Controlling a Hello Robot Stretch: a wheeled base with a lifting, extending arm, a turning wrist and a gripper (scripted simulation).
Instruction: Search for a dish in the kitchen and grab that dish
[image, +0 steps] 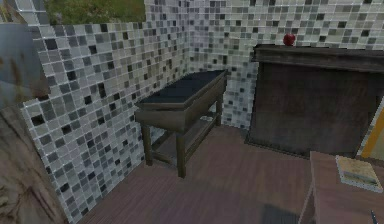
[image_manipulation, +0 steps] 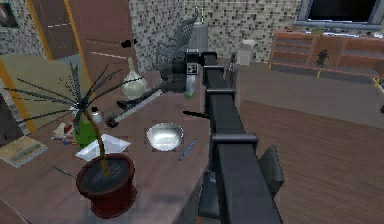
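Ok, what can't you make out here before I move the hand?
Arm side view: whether the hand holds anything; clutter on the brown wooden table stands behind it.
Arm side view: the thin blue item beside the white round bowl, too small to name.
Forward view: the small red round thing on the dark wooden cabinet, too small to identify.

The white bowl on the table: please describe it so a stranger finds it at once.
Find the brown wooden table left of the dark arm. Near its middle, between the red-potted plant and the arm, sits the bowl. It is round and shallow, unlike the flat white sheet beside it.
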